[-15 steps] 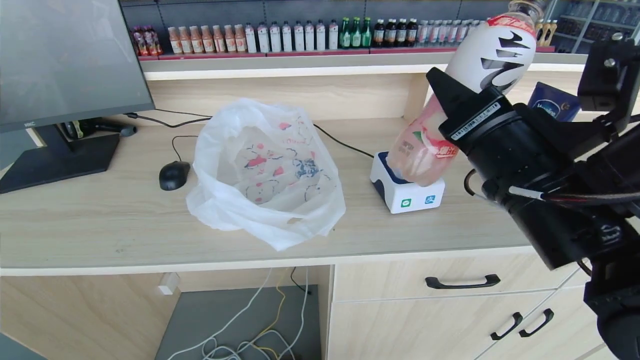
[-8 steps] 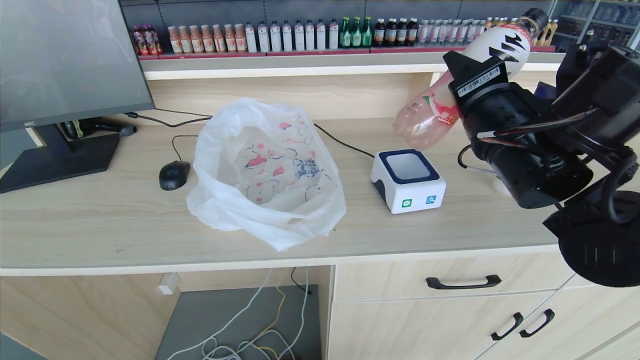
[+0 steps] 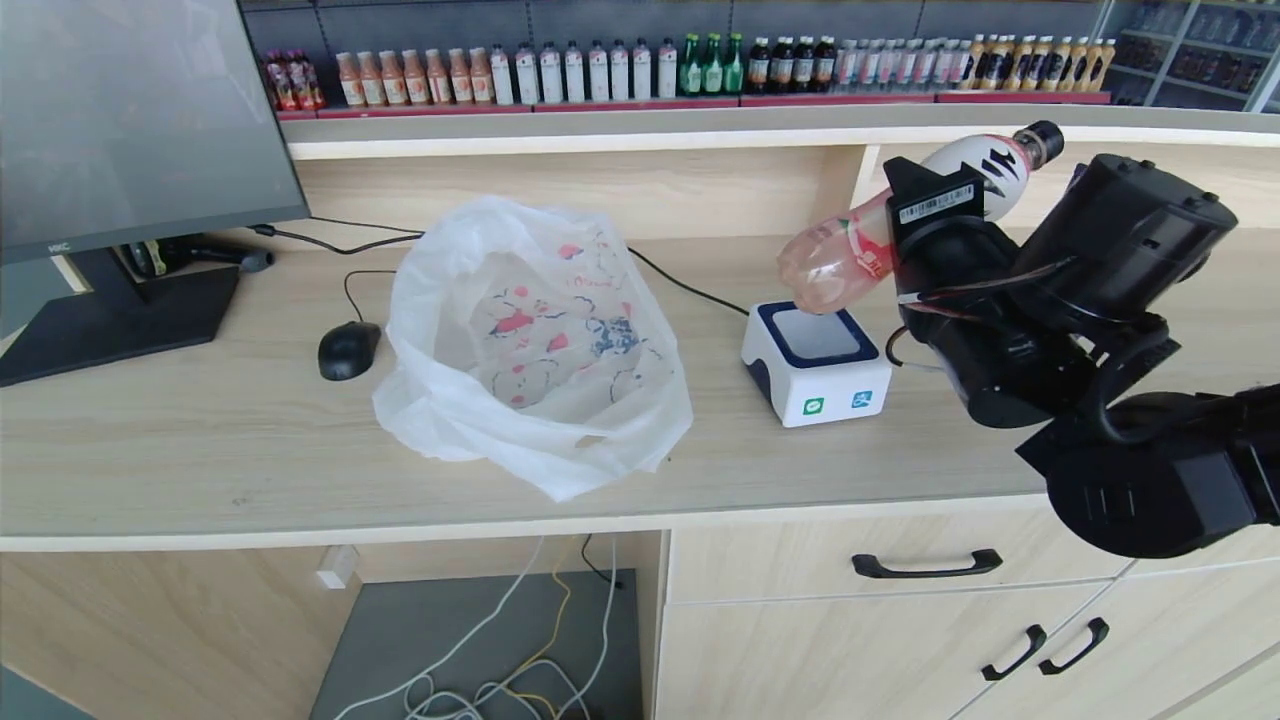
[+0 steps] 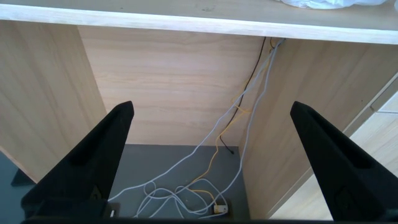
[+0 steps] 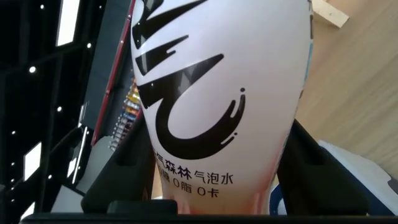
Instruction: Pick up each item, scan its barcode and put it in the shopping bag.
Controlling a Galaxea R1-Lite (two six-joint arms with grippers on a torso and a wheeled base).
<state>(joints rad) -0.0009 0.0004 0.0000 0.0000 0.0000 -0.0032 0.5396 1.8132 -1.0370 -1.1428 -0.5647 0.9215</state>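
Observation:
A drink bottle [image 3: 850,252] with a white and pink label and a dark cap is held tilted, its base low over the white barcode scanner [image 3: 815,362] on the counter. My right gripper [image 3: 925,215] is shut on the bottle's middle; the bottle's white label [image 5: 217,99] sits between its black fingers [image 5: 109,186]. The white plastic shopping bag [image 3: 530,350] stands open on the counter to the scanner's left. My left gripper [image 4: 211,155] is held open in front of the counter, facing the cable space, with nothing between its fingers.
A monitor [image 3: 130,130] on its stand sits at the counter's back left, with a black mouse [image 3: 348,350] beside the bag. A cable [image 3: 680,285] runs behind the scanner. Shelves of bottles [image 3: 650,70] line the back wall. Drawers [image 3: 925,565] lie under the counter.
My right arm has carried the bottle up and away from the camera, then lowered it, tilting it flatter. Its base now hangs just above the scanner's back edge. The bag has not moved.

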